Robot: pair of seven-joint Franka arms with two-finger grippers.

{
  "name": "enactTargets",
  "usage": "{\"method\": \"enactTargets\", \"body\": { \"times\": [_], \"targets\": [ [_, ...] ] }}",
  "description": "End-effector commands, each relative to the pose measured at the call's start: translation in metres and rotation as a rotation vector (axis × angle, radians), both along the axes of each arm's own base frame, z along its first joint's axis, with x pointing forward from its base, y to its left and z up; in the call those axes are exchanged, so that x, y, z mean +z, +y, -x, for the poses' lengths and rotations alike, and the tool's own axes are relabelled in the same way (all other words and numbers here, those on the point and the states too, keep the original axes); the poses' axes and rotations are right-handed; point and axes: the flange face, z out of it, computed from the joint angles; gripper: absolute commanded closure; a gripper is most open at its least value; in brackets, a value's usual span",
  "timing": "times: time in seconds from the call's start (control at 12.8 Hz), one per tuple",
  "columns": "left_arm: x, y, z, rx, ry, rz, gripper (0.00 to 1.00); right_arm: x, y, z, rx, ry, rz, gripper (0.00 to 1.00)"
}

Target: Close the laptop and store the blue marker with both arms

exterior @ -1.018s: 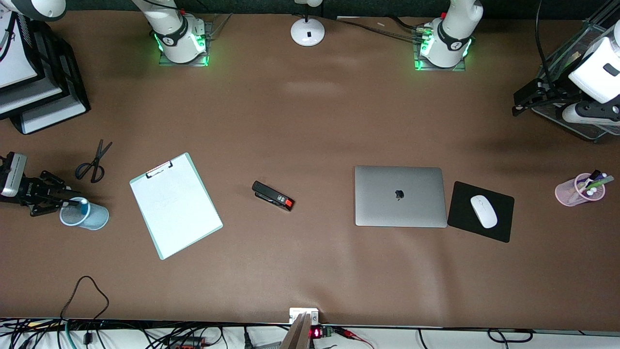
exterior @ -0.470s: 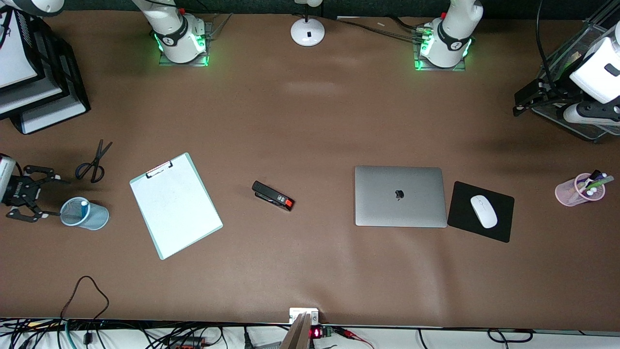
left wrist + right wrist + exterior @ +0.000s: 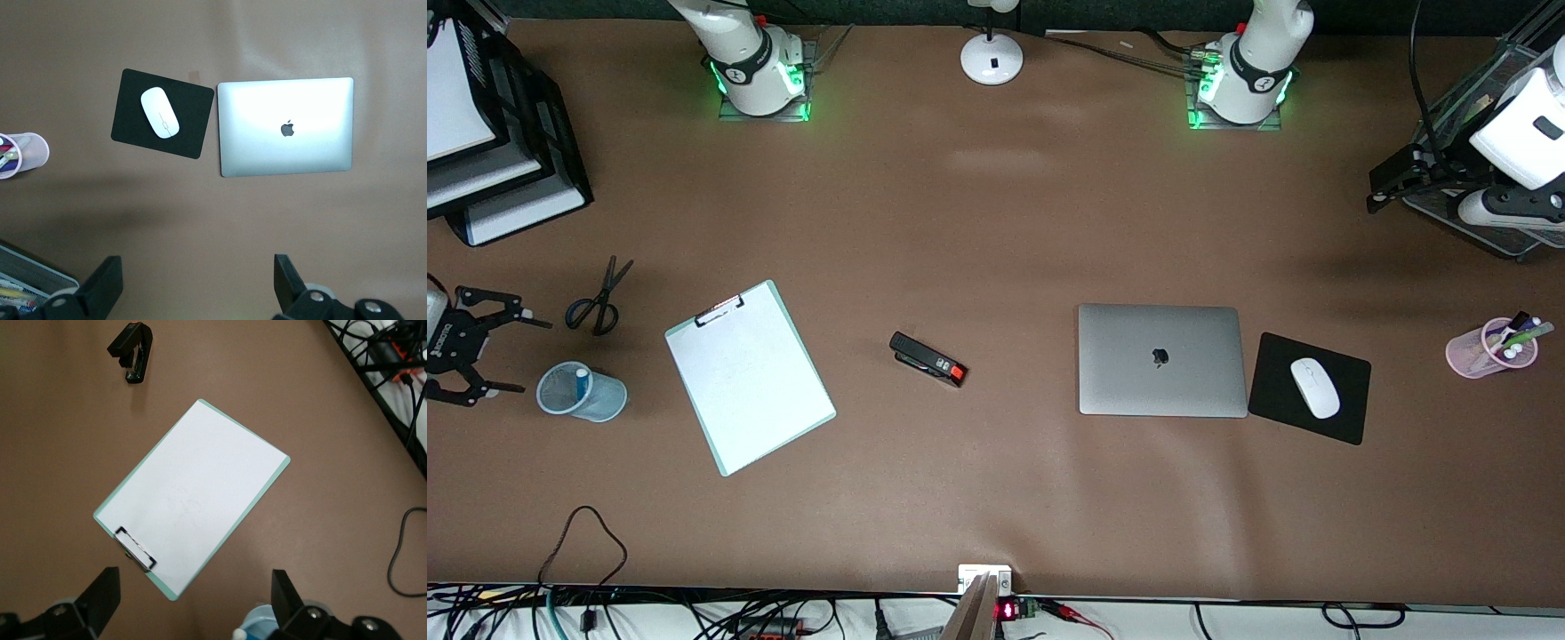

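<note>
Though light, the blue marker point(image 3: 582, 380) looks slick; grip mid-barrel. It stands in the cup point(image 3: 596, 402). Right tool point(image 3: 498, 354) apart beside it; left tool point(image 3: 193, 287) apart, waiting.

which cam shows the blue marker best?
Front view: the blue marker stands in the blue mesh cup, white end up. Right wrist view catches only the cup's rim and a white tip. Left wrist view misses it.

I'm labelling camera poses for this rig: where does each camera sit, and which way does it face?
Front view: high across the table, facing both bases; right tool beside the blue cup.
Left wrist view: looks down on the closed laptop and mouse; own left tool open.
Right wrist view: looks down on the clipboard and stapler; own tool open.
Front shares both.
</note>
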Motion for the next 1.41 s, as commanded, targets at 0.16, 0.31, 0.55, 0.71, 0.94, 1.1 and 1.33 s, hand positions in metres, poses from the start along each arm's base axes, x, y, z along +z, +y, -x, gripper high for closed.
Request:
{"method": "enactTargets", "body": {
  "times": [0.16,0.31,0.55,0.71,0.94,1.1,1.33],
  "targets": [
    [-0.021,-0.006,-0.014,-0.021,0.017,-0.001,0.0,0.026,0.037,0.017,-0.301,0.164,0.101,0.0],
    [-0.023,-0.009,-0.015,-0.026,0.018,-0.001,0.0,0.037,0.055,0.017,-0.398,0.2,0.182,0.0],
    [-0.024,-0.013,-0.015,-0.032,0.019,0.003,0.0,0.05,0.082,0.021,-0.601,0.282,0.259,0.0],
    [-0.036,-0.02,-0.024,-0.043,0.017,0.005,0.0,0.066,0.109,0.026,-0.744,0.331,0.271,0.0],
    [-0.048,-0.021,-0.032,-0.044,0.017,0.008,0.0,0.087,0.154,0.041,-0.891,0.373,0.369,0.0],
    [-0.049,-0.021,-0.033,-0.044,0.018,0.008,0.0,0.101,0.171,0.052,-0.976,0.393,0.444,0.0],
    [-0.034,-0.02,-0.023,-0.042,0.015,0.004,0.0,0.124,0.167,0.069,-1.02,0.386,0.512,0.0]
  ]
}}
